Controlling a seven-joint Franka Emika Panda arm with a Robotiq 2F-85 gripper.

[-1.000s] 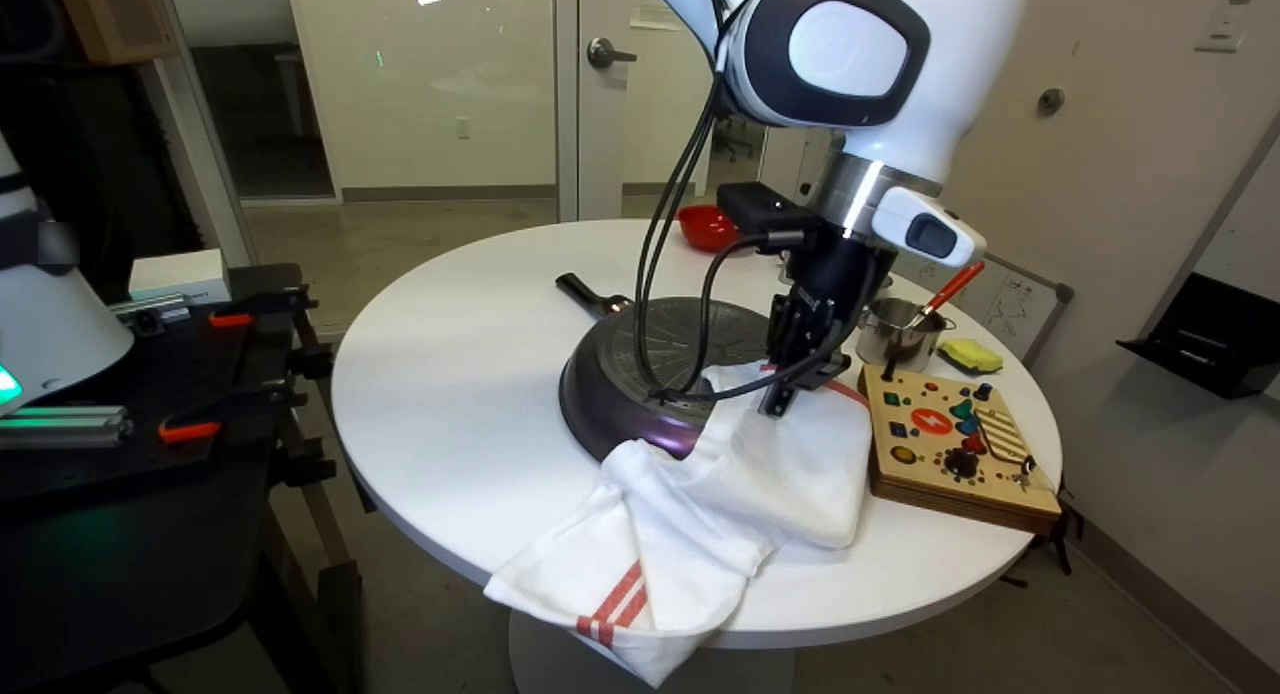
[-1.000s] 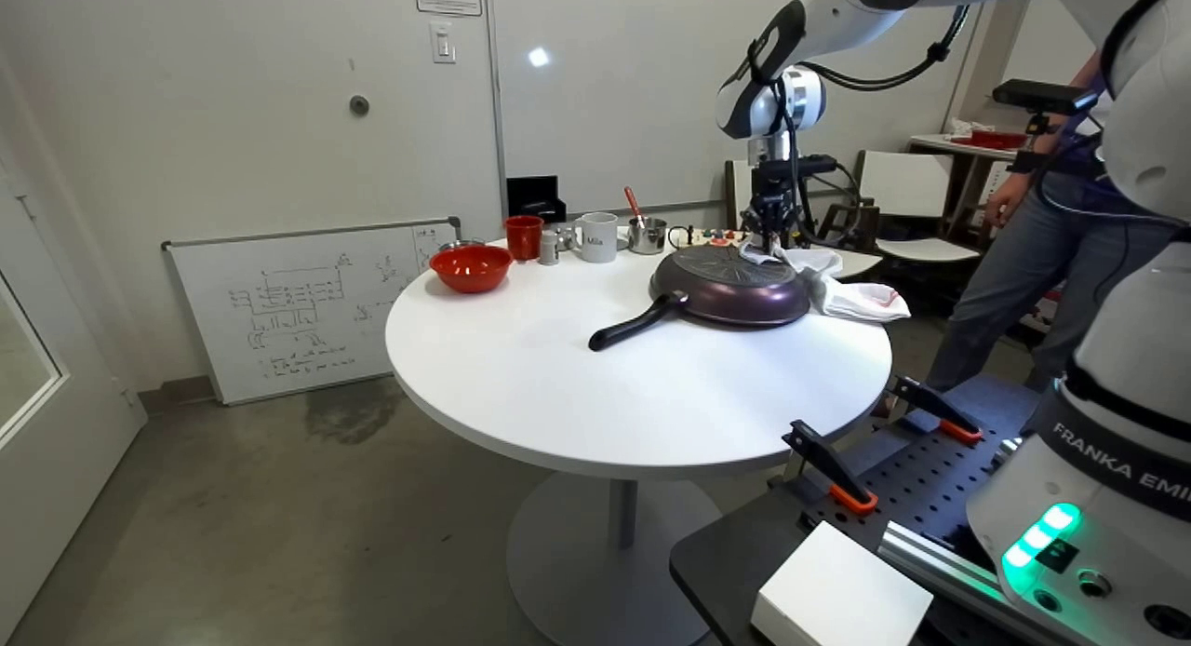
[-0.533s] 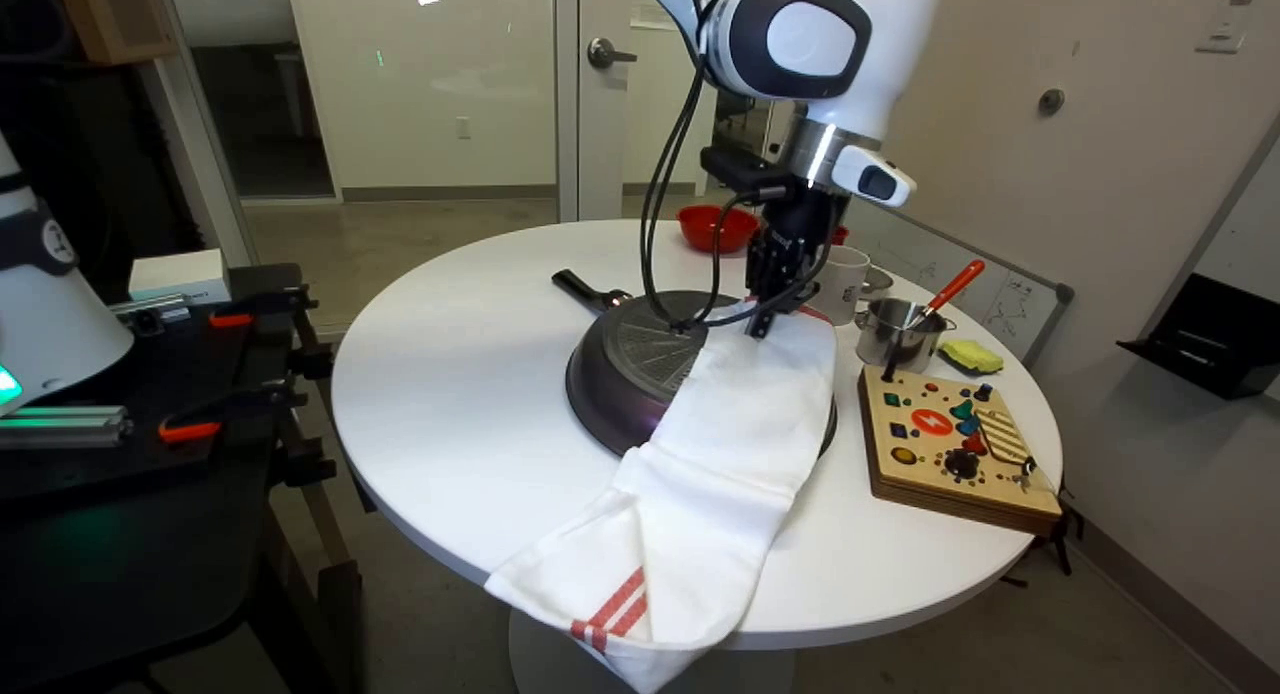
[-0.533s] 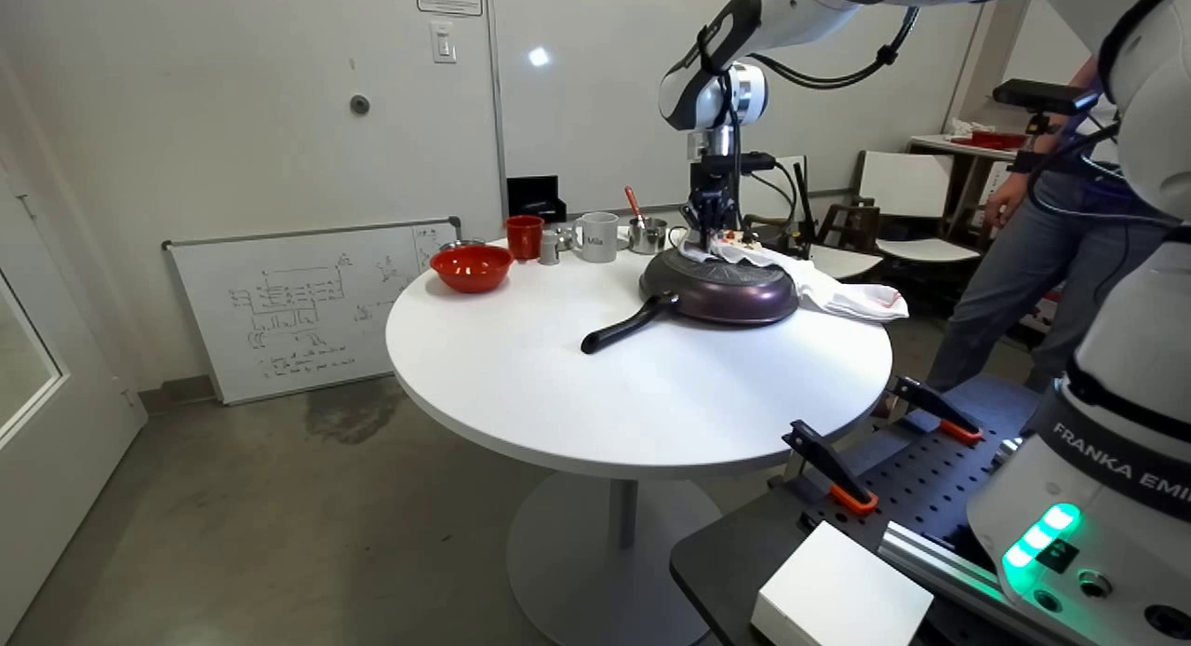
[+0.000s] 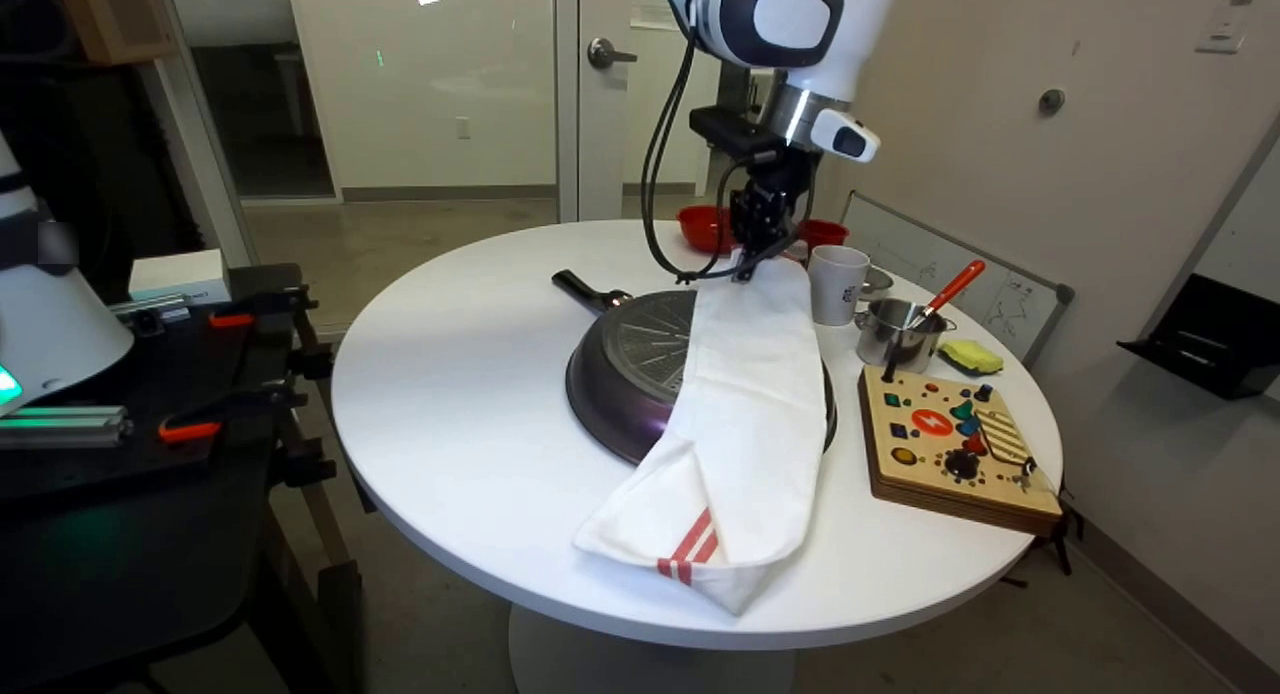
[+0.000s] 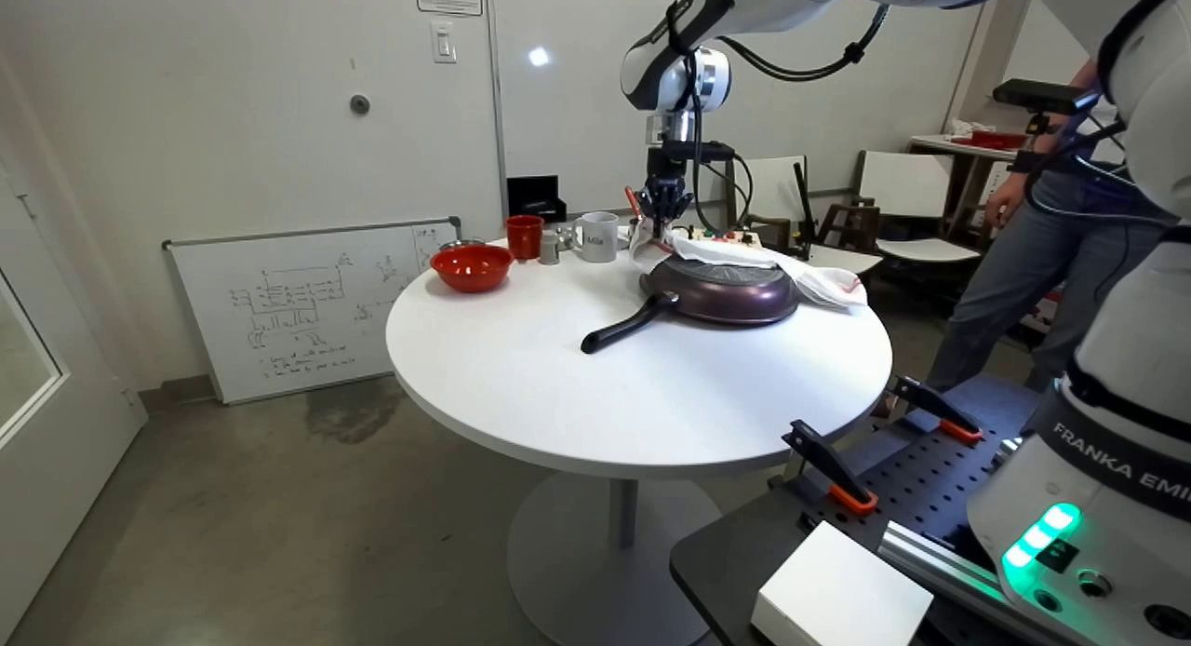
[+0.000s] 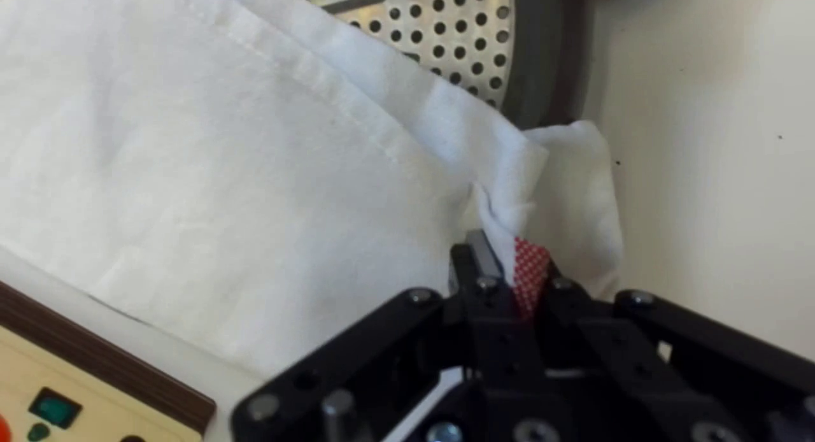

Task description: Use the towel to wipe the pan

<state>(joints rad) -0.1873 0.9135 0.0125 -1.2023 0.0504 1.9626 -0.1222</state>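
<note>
The pan (image 5: pixel 625 374) lies upside down on the table, its black handle (image 6: pixel 628 328) pointing outward; it also shows in the wrist view (image 7: pixel 547 53). The long white towel (image 5: pixel 755 404) is draped over part of the pan's base, and its loose end with red stripes lies on the table near the edge. It also shows in an exterior view (image 6: pixel 819 283) and the wrist view (image 7: pixel 255 193). My gripper (image 7: pixel 516 270) is shut on the towel's other end, where a red stripe shows between the fingers. In both exterior views the gripper (image 5: pixel 745 272) (image 6: pixel 661 229) is just past the pan's rim.
A white mug (image 5: pixel 837 284), red cup (image 6: pixel 524 236) and red bowl (image 6: pixel 471 268) stand past the gripper. A metal pot (image 5: pixel 900 334) with a red-handled utensil, a yellow sponge (image 5: pixel 970 356) and a wooden button board (image 5: pixel 960 449) stand beside the pan.
My gripper has moved across the pan's base to past its rim, pulling the towel straight over it. The striped loose end has slid from the table edge toward the pan. The pan shifted slightly.
</note>
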